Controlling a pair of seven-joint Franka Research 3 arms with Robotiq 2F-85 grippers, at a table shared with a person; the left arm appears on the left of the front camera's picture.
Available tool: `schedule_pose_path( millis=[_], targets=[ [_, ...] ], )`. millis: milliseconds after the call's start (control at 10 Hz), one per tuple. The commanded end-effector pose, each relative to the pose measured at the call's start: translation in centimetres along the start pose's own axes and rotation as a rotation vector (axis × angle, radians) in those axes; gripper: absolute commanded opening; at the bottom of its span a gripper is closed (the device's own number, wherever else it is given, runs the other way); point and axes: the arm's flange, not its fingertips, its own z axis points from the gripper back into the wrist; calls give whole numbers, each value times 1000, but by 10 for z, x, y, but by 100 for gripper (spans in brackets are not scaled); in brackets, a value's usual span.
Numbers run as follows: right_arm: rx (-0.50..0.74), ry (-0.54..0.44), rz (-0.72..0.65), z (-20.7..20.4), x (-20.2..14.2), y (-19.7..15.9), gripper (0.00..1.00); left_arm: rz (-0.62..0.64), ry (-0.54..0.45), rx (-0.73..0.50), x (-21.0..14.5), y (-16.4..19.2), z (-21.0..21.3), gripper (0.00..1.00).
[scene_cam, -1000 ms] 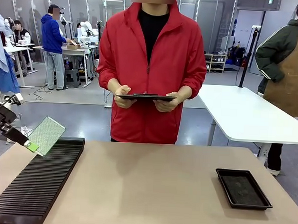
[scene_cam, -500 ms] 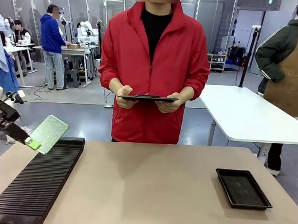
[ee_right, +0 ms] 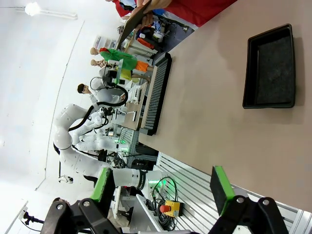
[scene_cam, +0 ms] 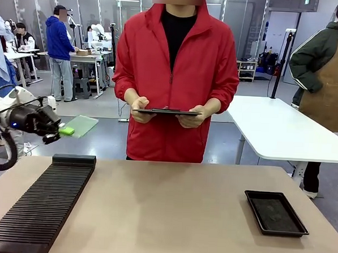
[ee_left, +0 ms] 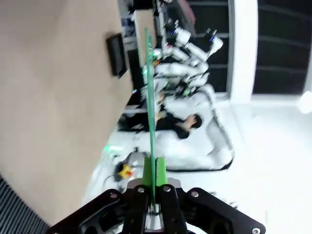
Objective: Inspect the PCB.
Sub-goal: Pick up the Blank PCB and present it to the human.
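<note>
The PCB (scene_cam: 82, 125) is a thin green board held nearly flat in the air, well above the far end of the black slotted rack (scene_cam: 40, 202). My left gripper (scene_cam: 65, 131) is shut on its near edge. In the left wrist view the PCB (ee_left: 149, 92) shows edge-on as a thin green line, running up from between the green pads (ee_left: 147, 170) of the left gripper (ee_left: 154, 169). My right gripper (ee_right: 161, 187) is open, its pads wide apart with nothing between them, high above the table. The right wrist view shows the PCB (ee_right: 121, 58) far off.
A person in a red jacket stands across the table holding a dark tablet (scene_cam: 166, 110) in both hands. A black shallow tray (scene_cam: 276, 212) lies at the table's right; the right wrist view shows the tray (ee_right: 270, 68) and the rack (ee_right: 157, 92). Bare tan tabletop (scene_cam: 170, 217) lies between.
My left gripper has risen and swung right with the PCB, away from the rack. The board has turned from a slanted, face-on pose to almost level.
</note>
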Motion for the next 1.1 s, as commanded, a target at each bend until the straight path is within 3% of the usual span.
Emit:
schedule_pose_path(
  millis=[0, 200, 600, 1000],
  targets=[
    [11, -6, 14, 1, 0, 1, 100, 111, -126, -71, 40, -1, 0, 3],
    [11, -6, 14, 1, 0, 1, 100, 170, -165, -157, 66, 1, -9, 3],
    [11, -6, 14, 1, 0, 1, 100, 217, -258, -119, 104, 18, -12, 3],
    [11, -6, 14, 1, 0, 1, 100, 200, -245, -107, 92, 22, -12, 3]
  ],
)
